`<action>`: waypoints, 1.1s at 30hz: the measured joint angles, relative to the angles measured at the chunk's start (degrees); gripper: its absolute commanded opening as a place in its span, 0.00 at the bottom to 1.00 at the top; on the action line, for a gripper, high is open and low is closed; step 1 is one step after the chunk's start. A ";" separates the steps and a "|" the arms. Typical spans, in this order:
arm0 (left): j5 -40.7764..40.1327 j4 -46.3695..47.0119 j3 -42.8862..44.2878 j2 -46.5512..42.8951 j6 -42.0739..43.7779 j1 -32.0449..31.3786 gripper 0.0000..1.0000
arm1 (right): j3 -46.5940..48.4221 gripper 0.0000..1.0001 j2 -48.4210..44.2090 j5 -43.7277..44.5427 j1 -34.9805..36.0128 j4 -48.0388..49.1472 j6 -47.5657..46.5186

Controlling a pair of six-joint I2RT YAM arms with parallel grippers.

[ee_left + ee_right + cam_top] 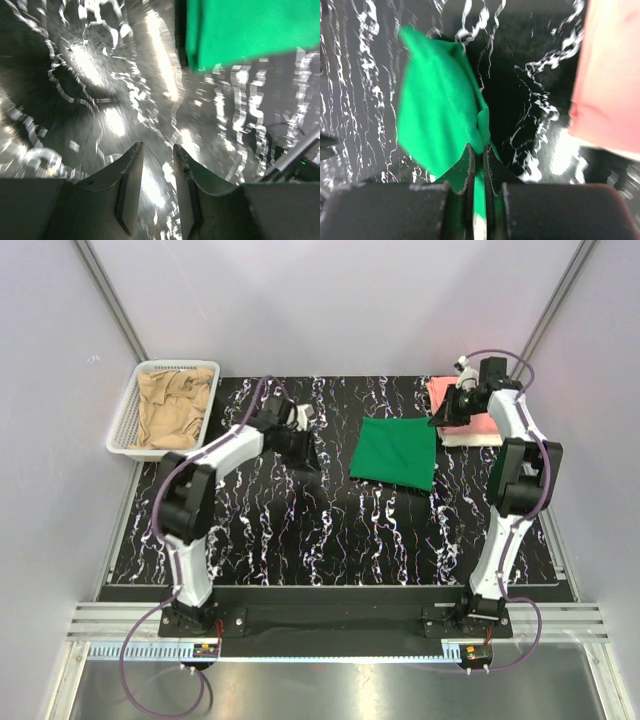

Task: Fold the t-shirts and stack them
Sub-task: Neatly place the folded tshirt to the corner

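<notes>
We see our right hand [479, 156] pinching the edge of the green shirt [437, 110]. Our left hand [158, 152] hangs loose over the counter [75, 75], holding nothing.

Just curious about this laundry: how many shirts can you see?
4: a tan one in the basket, a green one in the middle, a pink one far right atop a white one. More may hide underneath.

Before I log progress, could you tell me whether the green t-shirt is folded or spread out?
Folded: the green t-shirt lies as a compact rectangle, its corner pinched in the right end effector.
</notes>
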 measured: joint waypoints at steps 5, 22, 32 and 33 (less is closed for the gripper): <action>-0.76 -1.68 -0.17 -11.65 2.05 0.72 0.36 | -0.07 0.00 -8.24 4.92 0.00 -0.28 -1.40; 1.68 -2.38 -7.21 -17.84 3.82 0.50 0.37 | -2.62 0.00 -24.55 16.79 0.00 -1.55 -11.96; 3.23 -1.77 -7.52 -17.86 3.67 0.24 0.40 | -0.59 0.00 -27.63 18.40 -0.02 -1.03 -17.16; 3.28 -1.68 -7.63 -17.99 3.67 0.24 0.40 | 0.44 0.00 -27.52 18.69 -0.07 -1.25 -17.42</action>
